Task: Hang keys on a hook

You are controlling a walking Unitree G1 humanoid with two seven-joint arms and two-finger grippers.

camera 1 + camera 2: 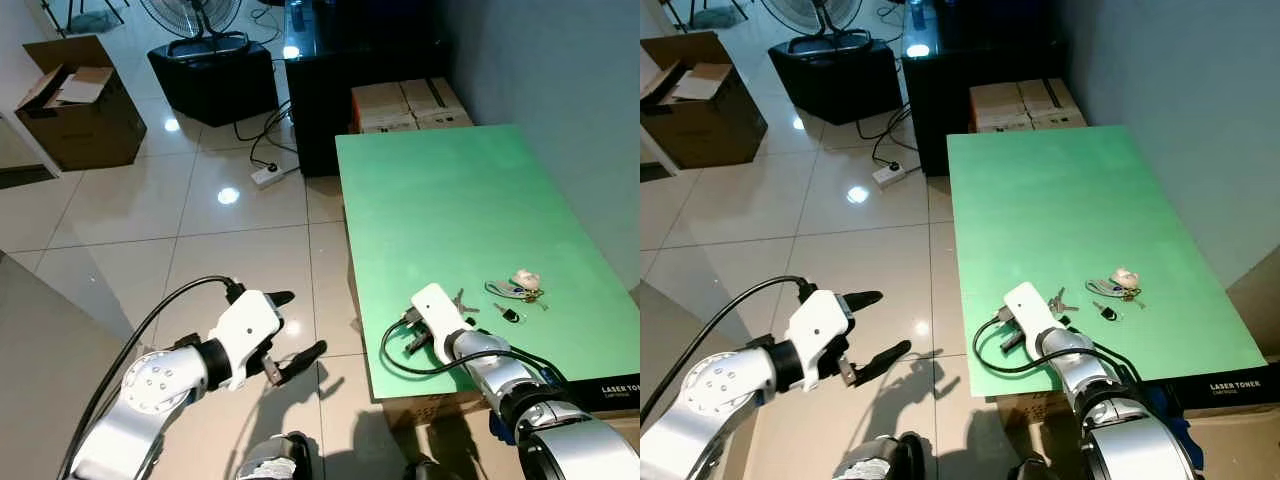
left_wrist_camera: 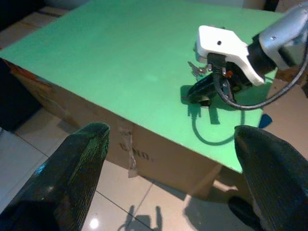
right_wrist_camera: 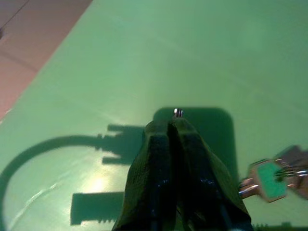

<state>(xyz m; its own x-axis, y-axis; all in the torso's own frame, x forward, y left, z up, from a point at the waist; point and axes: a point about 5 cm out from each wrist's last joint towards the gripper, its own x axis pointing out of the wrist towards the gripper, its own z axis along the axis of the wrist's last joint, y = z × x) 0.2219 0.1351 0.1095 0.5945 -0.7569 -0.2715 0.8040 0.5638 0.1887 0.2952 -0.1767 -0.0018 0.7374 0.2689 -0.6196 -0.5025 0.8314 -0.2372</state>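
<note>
Right wrist view shows our right gripper (image 3: 174, 126) pressed closed with a small metal object at its fingertips, low over the green table (image 1: 450, 190), with the keys (image 3: 276, 179) lying loose just beside it. We hold our left gripper (image 1: 290, 335) wide open and empty above the tiled floor (image 1: 200, 230). Beyond the table's far end stand closed cartons (image 1: 410, 104); an open cardboard box (image 1: 75, 100) holding flat cardboard sits well apart.

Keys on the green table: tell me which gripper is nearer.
Right. The right gripper rests on the green table beside the keys; the left gripper hovers over the floor, off the table's edge.
</note>
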